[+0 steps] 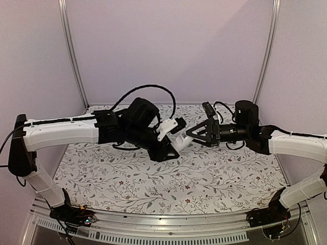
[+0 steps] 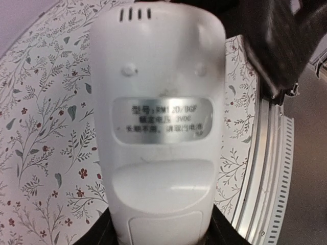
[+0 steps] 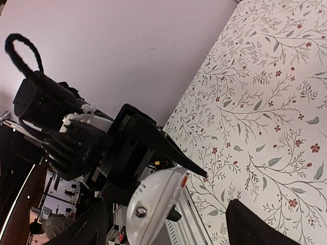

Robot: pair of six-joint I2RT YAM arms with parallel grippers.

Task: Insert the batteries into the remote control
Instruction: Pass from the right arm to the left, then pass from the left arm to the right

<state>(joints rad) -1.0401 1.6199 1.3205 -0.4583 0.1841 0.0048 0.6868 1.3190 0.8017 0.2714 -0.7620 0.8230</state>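
The white remote control (image 1: 180, 139) is held above the middle of the table, its back with a silver label (image 2: 164, 121) facing the left wrist camera. My left gripper (image 2: 161, 239) is shut on its lower end, a dark finger on each side. Its rounded top end (image 3: 153, 204) points at my right gripper (image 3: 168, 232), which stands open with its fingers (image 3: 255, 224) clear of the remote on both sides. In the top view the right gripper (image 1: 192, 133) sits just right of the remote's tip. The batteries are out of view.
A floral-patterned cloth (image 1: 168, 178) covers the table. A metal rail (image 1: 168, 224) runs along the near edge, and pale walls (image 1: 168, 46) with metal posts close in the back and sides.
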